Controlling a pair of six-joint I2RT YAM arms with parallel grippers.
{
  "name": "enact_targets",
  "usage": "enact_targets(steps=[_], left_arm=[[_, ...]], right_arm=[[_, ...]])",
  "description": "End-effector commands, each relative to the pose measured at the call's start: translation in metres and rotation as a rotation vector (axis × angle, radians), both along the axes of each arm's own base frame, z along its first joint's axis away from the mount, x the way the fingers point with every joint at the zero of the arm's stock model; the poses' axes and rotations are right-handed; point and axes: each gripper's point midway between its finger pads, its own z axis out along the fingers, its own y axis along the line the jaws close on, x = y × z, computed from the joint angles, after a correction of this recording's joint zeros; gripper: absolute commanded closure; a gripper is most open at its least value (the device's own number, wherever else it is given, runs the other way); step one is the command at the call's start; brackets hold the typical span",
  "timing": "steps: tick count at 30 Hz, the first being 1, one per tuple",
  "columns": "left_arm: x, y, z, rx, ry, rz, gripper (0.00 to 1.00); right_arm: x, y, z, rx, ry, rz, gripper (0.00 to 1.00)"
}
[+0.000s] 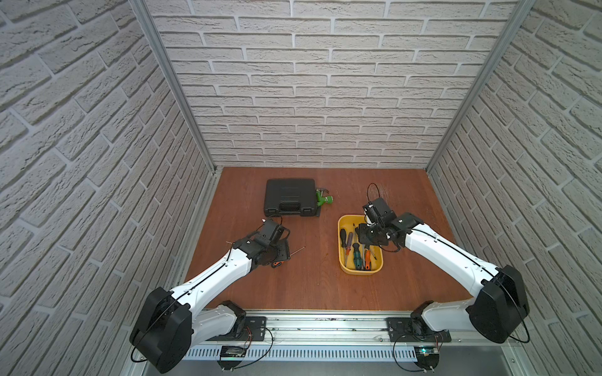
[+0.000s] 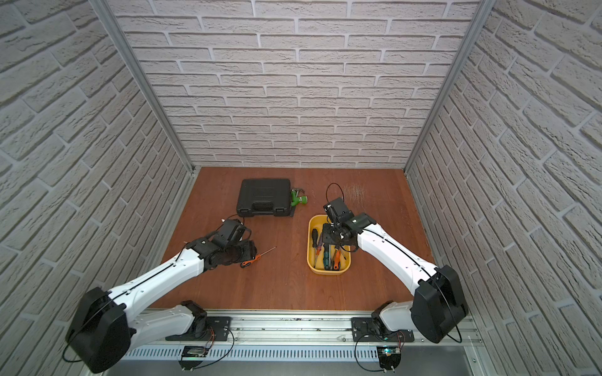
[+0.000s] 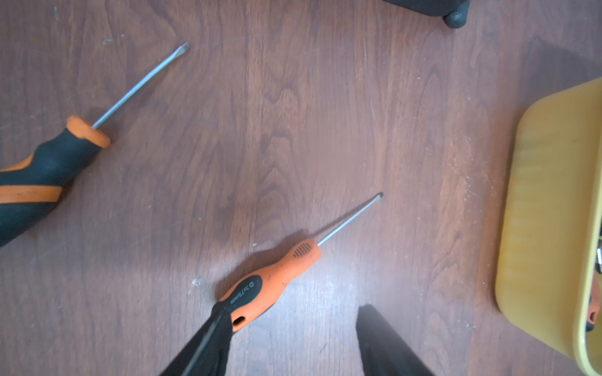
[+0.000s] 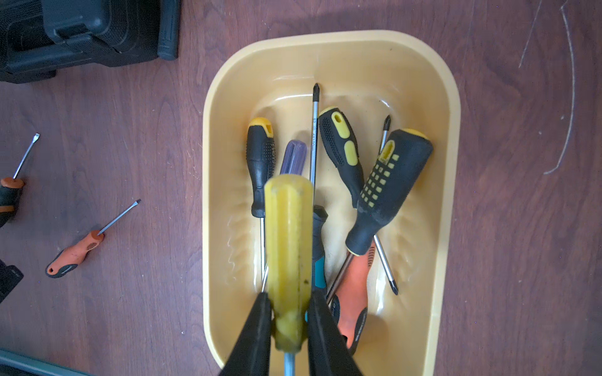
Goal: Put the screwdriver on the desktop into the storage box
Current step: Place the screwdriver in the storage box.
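A small orange screwdriver [image 3: 270, 280] lies on the desktop [image 1: 309, 286], its shaft angled toward the storage box [image 1: 360, 270]. My left gripper [image 3: 296, 312] hovers open just above it; one fingertip [image 3: 221, 319] overlaps the handle's butt end and bare wood shows between the jaws. A bigger orange-and-black screwdriver [image 3: 49, 162] lies further left. My right gripper [image 4: 289, 302] is shut on a yellow-handled screwdriver [image 4: 288, 234], held over the yellow box [image 4: 325, 39], which contains several screwdrivers. In both top views the small orange one [image 2: 250, 261] peeks out from under the left wrist.
A black tool case [image 1: 290, 197] sits at the back of the desktop with a green tool [image 1: 324, 199] against its right side. Brick-pattern walls close in the left, back and right. A metal rail [image 1: 325, 322] carrying both arm bases runs along the front edge.
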Motion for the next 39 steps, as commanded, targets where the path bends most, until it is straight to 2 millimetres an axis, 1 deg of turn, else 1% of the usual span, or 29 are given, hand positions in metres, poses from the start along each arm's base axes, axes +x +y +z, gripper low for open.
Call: enact_targets(steps=[1, 11, 17, 24, 28, 31, 36, 39], left_arm=[[-0.002, 0.002, 0.003, 0.005, -0.007, -0.01, 0.35], [-0.006, 0.0, -0.014, 0.007, 0.027, -0.018, 0.34], [-0.006, -0.001, -0.016, 0.016, 0.026, -0.024, 0.35], [-0.009, -0.007, -0.022, 0.032, 0.039, -0.051, 0.34], [-0.011, -0.013, -0.025, 0.034, 0.042, -0.075, 0.32], [-0.012, -0.014, -0.026, 0.042, 0.042, -0.084, 0.3], [-0.015, -0.011, -0.028, 0.056, 0.046, -0.084, 0.29], [-0.016, -0.007, -0.031, 0.073, 0.048, -0.083, 0.28]], right_arm=[[0.004, 0.008, -0.001, 0.024, -0.016, 0.002, 0.97], [0.004, 0.014, -0.002, 0.029, -0.021, 0.008, 0.97], [0.005, 0.018, -0.002, 0.021, -0.019, 0.017, 0.97], [0.005, 0.018, -0.001, 0.018, -0.034, 0.022, 0.97], [0.006, 0.019, -0.004, 0.011, -0.029, 0.026, 0.97], [0.006, 0.018, -0.01, -0.013, -0.021, 0.024, 0.98], [0.005, 0.013, -0.019, -0.058, -0.005, 0.021, 0.98], [0.005, 0.013, -0.022, -0.064, 0.007, 0.02, 0.97]])
